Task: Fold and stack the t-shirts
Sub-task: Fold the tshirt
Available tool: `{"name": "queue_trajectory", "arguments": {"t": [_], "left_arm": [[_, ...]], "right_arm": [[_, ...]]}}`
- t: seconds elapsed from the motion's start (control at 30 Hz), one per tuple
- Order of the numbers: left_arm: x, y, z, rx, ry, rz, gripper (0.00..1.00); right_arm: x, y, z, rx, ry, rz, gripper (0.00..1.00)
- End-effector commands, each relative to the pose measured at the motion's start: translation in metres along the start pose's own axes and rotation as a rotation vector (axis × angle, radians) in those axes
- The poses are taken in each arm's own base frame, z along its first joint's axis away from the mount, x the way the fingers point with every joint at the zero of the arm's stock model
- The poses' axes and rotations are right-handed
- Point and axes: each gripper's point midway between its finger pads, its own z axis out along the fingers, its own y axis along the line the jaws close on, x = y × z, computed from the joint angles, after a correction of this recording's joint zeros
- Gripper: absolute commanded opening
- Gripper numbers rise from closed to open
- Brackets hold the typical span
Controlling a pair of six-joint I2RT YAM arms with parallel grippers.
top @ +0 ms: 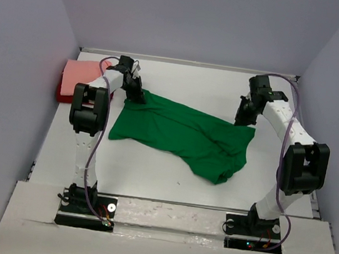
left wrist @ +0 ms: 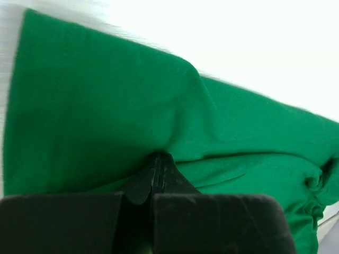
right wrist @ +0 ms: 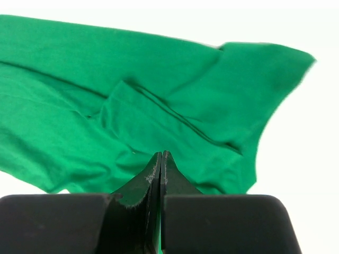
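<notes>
As left claw [top: 137, 93] clamps an edge and right claw [top: 244, 119] hovers empty
The bright green cloth t-shirt [top: 181, 135] spreads between them, likely for flattening

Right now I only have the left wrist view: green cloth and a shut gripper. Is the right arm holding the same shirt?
Observer: No. The right gripper is shut and empty above the bright green soft cloth t-shirt, near its far right corner.
Operator: Where does my left gripper sit on it?
Observer: The left gripper pinches the far left corner, so the shirt's far edge spans between both arms.
Operator: Other shirts?
Observer: A salmon pink t-shirt lies flat on a dark red t-shirt in the far left corner of the white table, just left of your gripper.
</notes>
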Motion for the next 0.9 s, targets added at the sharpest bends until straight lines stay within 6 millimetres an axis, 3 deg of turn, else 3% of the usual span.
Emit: {"name": "queue_trajectory", "arguments": {"t": [0.0,0.23,0.3,0.47,0.6,0.7,0.87], "left_arm": [[0.001,-0.006,-0.009,0.07,0.002,-0.019,0.0],[-0.007,-0.02,-0.021,0.118,-0.018,0.001,0.0],[-0.007,-0.019,-0.022,0.108,-0.018,-0.003,0.0],[-0.007,-0.013,-0.025,0.063,-0.022,-0.015,0.0],[-0.011,-0.003,-0.035,-0.022,-0.063,0.001,0.0],[-0.012,0.005,-0.042,-0.081,-0.092,0.008,0.0],[-0.016,0.018,-0.057,-0.17,-0.132,0.032,0.0]], "right_arm": [[0.0,-0.017,-0.021,0.132,-0.053,-0.034,0.0],[-0.004,-0.07,-0.021,0.463,-0.032,-0.088,0.0],[-0.001,-0.076,-0.022,0.49,-0.025,-0.081,0.0],[0.037,-0.091,0.004,0.514,0.064,-0.067,0.0],[0.056,-0.08,0.03,0.415,0.104,-0.042,0.0],[0.056,-0.066,0.044,0.332,0.107,-0.026,0.0],[0.052,-0.06,0.067,0.306,0.126,-0.029,0.0]]}}
